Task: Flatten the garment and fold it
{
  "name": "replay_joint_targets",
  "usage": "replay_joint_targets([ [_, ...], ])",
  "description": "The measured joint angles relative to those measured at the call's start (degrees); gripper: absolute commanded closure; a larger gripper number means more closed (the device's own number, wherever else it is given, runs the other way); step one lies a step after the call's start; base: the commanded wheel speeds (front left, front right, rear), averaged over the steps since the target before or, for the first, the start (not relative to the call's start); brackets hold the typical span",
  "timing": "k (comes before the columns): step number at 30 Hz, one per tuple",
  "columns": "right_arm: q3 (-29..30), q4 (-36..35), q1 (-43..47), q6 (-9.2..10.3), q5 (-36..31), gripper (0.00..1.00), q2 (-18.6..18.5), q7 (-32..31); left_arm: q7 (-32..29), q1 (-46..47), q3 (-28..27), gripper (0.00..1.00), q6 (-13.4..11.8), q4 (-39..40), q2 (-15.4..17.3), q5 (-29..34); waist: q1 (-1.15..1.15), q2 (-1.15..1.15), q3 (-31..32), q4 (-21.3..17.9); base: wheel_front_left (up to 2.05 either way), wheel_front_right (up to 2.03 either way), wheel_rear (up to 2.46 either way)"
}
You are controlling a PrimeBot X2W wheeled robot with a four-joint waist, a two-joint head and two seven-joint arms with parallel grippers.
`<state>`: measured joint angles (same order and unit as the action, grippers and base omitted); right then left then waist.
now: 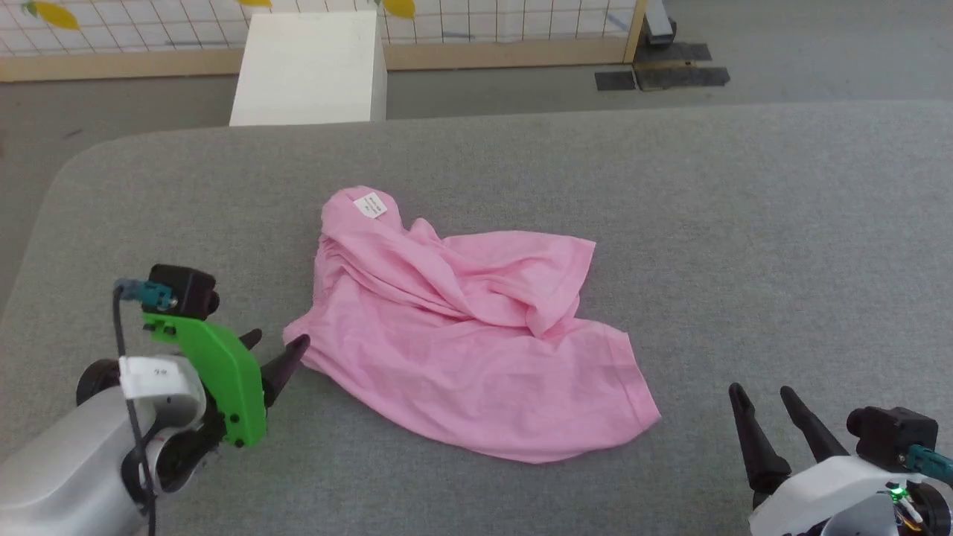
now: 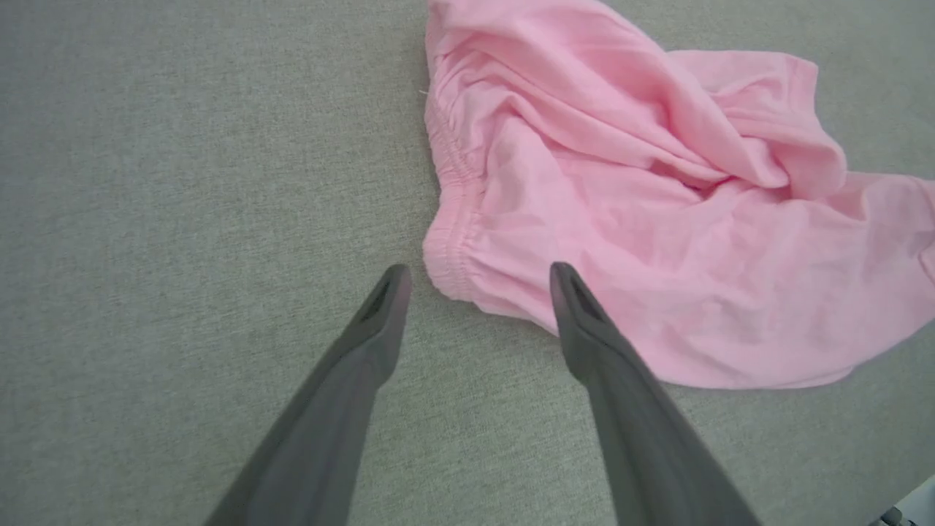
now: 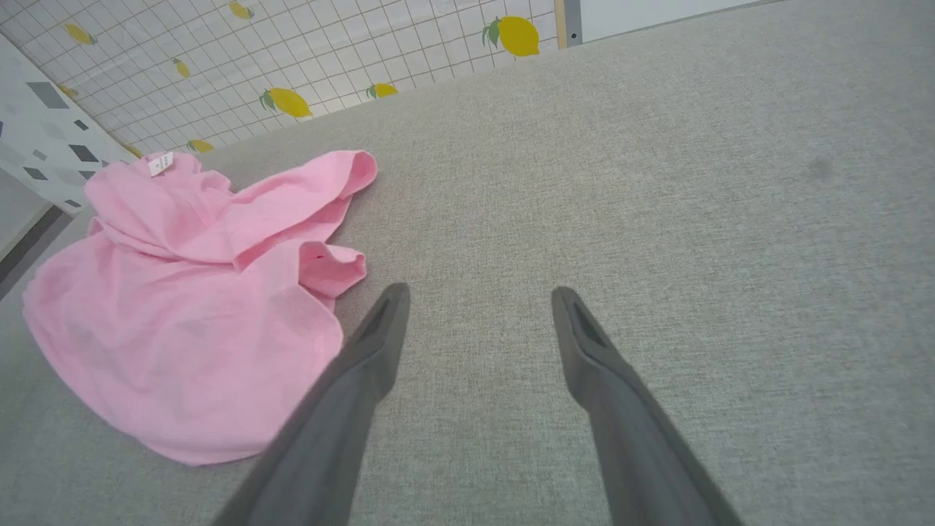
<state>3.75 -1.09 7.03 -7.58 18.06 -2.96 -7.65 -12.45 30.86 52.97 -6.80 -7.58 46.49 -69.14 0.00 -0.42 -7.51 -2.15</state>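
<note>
The garment [image 1: 461,335] lies in a loose heap around the middle of the grey padded surface [image 1: 744,223], a little to the left. It is not yet flat: an upper layer is thrown back over the rest in deep creases, and its small white label [image 1: 371,205] faces up at the far left end. The left gripper [image 1: 277,344] sits at the cloth's near-left corner with its fingers [image 2: 584,321] spread apart. In the left wrist view they straddle the end of the gathered waistband [image 2: 449,241], which looks to me like lining up to pinch that corner, since a firm elastic edge gives a good hold for pulling the piece straight. Whether a fingertip already touches the cloth, I cannot tell. The right gripper [image 1: 761,391] waits at the near right over bare surface, fingers also apart, well clear of the hem, probably held back until the left has its corner.
</note>
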Motion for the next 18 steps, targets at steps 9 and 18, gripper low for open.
replay_joint_targets([
  [9,-0.73,-0.04,-1.02,0.00,-0.01,0.00,0.00,-0.46,-4.81,4.30,2.69,0.00,4.68,-12.10,-5.72,-0.48,0.00,0.00,-2.66,-1.33,0.00,0.00,0.00],
  [18,-1.34,0.08,-1.70,0.00,-0.01,0.00,0.00,-0.40,-11.73,8.05,6.47,0.98,7.02,-20.76,-8.53,0.38,0.00,0.00,-5.41,-3.21,0.00,0.00,0.00],
])
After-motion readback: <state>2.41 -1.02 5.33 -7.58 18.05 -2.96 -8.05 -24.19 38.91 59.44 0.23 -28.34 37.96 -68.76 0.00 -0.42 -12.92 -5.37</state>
